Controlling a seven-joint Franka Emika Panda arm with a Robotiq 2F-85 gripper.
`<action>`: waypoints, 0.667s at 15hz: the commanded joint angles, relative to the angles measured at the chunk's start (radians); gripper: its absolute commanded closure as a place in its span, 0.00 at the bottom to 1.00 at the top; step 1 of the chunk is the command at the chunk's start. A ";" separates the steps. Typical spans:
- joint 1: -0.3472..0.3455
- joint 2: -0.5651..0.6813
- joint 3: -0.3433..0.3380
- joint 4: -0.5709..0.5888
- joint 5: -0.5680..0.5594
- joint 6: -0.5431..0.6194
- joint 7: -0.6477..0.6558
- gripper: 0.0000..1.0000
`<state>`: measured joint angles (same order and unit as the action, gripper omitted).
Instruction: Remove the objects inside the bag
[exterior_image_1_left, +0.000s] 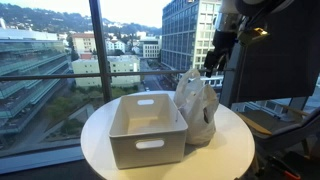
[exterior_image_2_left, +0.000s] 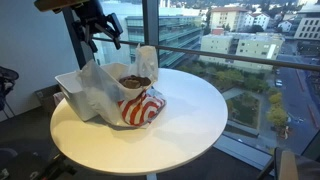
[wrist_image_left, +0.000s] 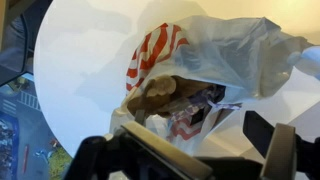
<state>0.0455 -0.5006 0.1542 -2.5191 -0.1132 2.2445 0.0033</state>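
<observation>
A round white table (exterior_image_1_left: 228, 150) fills the middle of the scene. It stands beside tall windows that look out on city buildings (exterior_image_1_left: 60, 55).

On the table sits a white rectangular plastic bin (exterior_image_1_left: 128, 150). It stands upright with its opening facing up, and one wall has a handle slot.

Just beside the bin is the bag (exterior_image_1_left: 198, 108). It is crinkled, whitish, translucent plastic and rises slightly higher than the bin. I cannot tell whether the two touch. In an exterior view the bag (exterior_image_2_left: 143, 110) shows red stripes low on its side, and its mouth gapes upward.

My gripper (exterior_image_1_left: 213, 62) hangs above the bag, apart from it, with its fingers pointing down. In an exterior view the gripper (exterior_image_2_left: 104, 40) has its two dark fingers spread, with a clear gap and nothing between them. In the wrist view the fingers (wrist_image_left: 100, 160) sit at the bottom edge, wide apart, with the open bag mouth lying beyond them.

The objects are inside the bag. A brown lumpy item (wrist_image_left: 158, 97) rests at the mouth, above the red-striped plastic. The same brown lumpy item (exterior_image_2_left: 133, 80) shows over the bag's rim in an exterior view. Next to it lies a small dark item (wrist_image_left: 208, 95), too blurred to make out. Below these is a red-and-white patterned patch, and I cannot tell whether it is bag or contents.
</observation>
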 joint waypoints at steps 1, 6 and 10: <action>0.015 0.001 -0.014 0.008 -0.009 -0.004 0.007 0.00; 0.015 -0.004 -0.014 0.016 -0.009 -0.004 0.007 0.00; 0.008 0.032 0.001 0.005 -0.048 0.056 0.007 0.00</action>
<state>0.0462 -0.5025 0.1534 -2.5095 -0.1150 2.2440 0.0033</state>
